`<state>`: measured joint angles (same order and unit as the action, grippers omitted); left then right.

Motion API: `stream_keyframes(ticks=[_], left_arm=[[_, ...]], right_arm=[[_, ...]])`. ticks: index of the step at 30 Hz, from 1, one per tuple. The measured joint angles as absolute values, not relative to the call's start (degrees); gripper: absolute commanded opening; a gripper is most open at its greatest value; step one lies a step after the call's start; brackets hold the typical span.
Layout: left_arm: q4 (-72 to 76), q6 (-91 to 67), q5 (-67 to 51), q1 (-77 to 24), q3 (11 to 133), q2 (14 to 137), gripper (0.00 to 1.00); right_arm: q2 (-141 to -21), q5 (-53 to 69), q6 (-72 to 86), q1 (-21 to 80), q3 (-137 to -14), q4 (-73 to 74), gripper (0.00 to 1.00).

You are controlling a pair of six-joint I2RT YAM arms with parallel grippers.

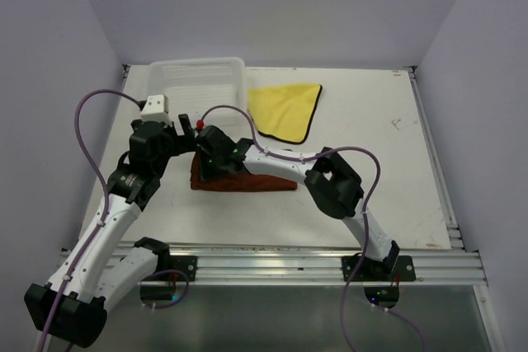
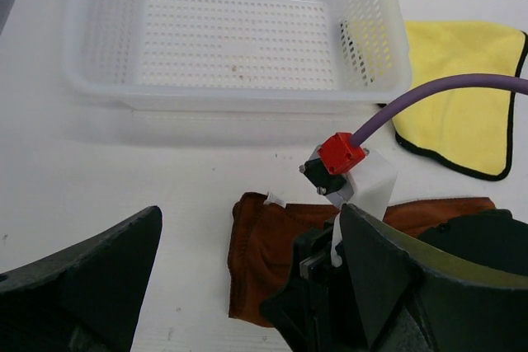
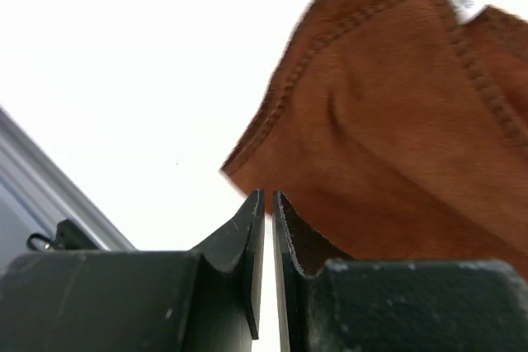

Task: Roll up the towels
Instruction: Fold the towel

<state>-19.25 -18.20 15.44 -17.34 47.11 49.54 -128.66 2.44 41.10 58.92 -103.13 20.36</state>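
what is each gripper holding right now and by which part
Left gripper is open and empty. Right gripper looks shut but empty, just above an edge of the rust-brown towel.

Left arm reaches from its near-left base up toward the far side, elbow bent, wrist tipped down. Left gripper: we note the jaws stand wide apart and hold nothing. Right arm rises from its near-right base, folds at the elbow and stretches leftward across the middle, ending close beside the left wrist. Right gripper: jaws drawn almost together, a thin slit between them, tips empty just above the edge of the brown towel.
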Motion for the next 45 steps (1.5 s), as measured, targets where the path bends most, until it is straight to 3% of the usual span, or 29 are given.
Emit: stream_keyframes(ticks=[10, 20, 29, 37, 45], left_arm=[[-19.79, -18.37, 16.73, -17.39, 47.0, 48.88, 0.93], [-17.58, -17.32, 11.55, -17.72, 47.16, 50.83, 0.9], [-19.42, -14.57, 5.1, -26.55, 59.05, 69.84, 0.88], [-21.65, -10.26, 7.09, -37.85, 75.29, 87.92, 0.76], [-23.35, -7.09, 7.27, -41.85, 85.25, 101.01, 0.68]], right_arm=[[-122.23, 6.22, 40.29, 57.78, -91.9, 15.7, 0.14], [-97.3, 6.68, 40.14, 42.44, -73.32, 12.34, 0.24], [-80.4, 4.43, 41.6, 35.38, -53.49, 13.02, 0.42], [-75.81, 5.78, 48.23, 30.46, -36.21, 8.43, 0.45], [-76.34, 7.73, 51.35, 29.61, -32.75, 0.86, 0.46]])
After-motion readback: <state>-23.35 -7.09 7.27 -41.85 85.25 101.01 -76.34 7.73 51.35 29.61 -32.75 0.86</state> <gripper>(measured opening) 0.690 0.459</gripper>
